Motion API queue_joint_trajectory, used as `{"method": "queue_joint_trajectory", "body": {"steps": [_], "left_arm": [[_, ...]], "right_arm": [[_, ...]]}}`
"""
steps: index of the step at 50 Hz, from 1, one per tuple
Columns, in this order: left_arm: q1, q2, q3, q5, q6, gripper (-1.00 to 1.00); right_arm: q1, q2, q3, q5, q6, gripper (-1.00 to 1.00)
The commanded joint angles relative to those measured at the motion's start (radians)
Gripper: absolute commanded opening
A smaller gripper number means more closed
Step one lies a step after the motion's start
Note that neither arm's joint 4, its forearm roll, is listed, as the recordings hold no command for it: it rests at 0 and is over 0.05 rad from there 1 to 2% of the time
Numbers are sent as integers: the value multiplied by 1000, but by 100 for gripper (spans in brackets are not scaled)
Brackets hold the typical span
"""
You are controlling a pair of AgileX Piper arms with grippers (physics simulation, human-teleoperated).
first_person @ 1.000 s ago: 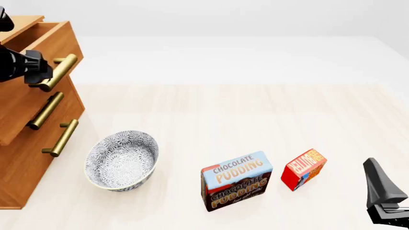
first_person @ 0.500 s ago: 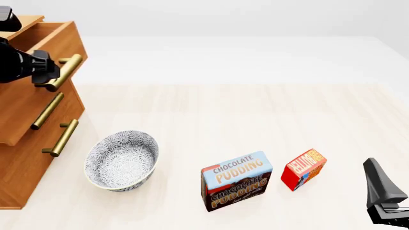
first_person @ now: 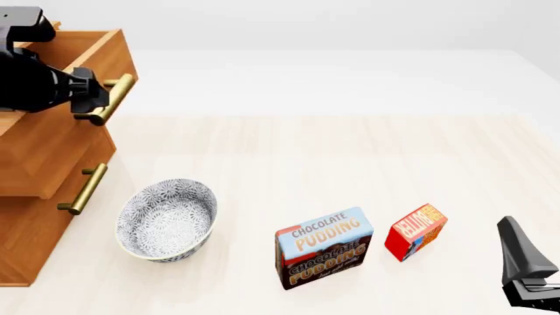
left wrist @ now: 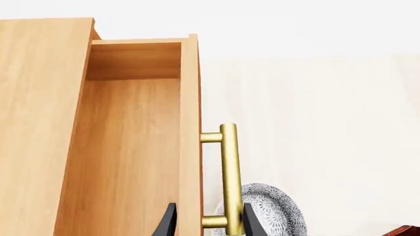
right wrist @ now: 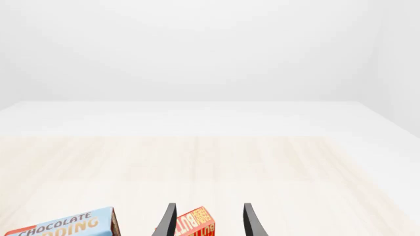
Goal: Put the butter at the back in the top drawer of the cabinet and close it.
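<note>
At far left the left gripper is clamped on the brass handle of the top drawer, which stands pulled out of the cabinet. If it slips, the drawer stalls half open. The bowl sits near. The butter rests near right; the right gripper, fingers apart and empty, may knock the pudding box when reaching.

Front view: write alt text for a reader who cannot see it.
The left hand grips the brass handle of the cabinet's pulled-out top drawer. On the table stand a patterned bowl, a pudding box and the butter, with the right hand idle nearby.
</note>
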Motion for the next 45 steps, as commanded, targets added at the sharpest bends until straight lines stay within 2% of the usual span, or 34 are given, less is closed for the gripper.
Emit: {"method": "queue_joint_trajectory", "body": {"steps": [1, 45], "left_arm": [[-20, 105, 52, 9, -12, 100], [-129, 123, 26, 33, -68, 100]], "right_arm": [[0, 0, 0, 0, 0, 100], [0, 0, 0, 0, 0, 100]]}}
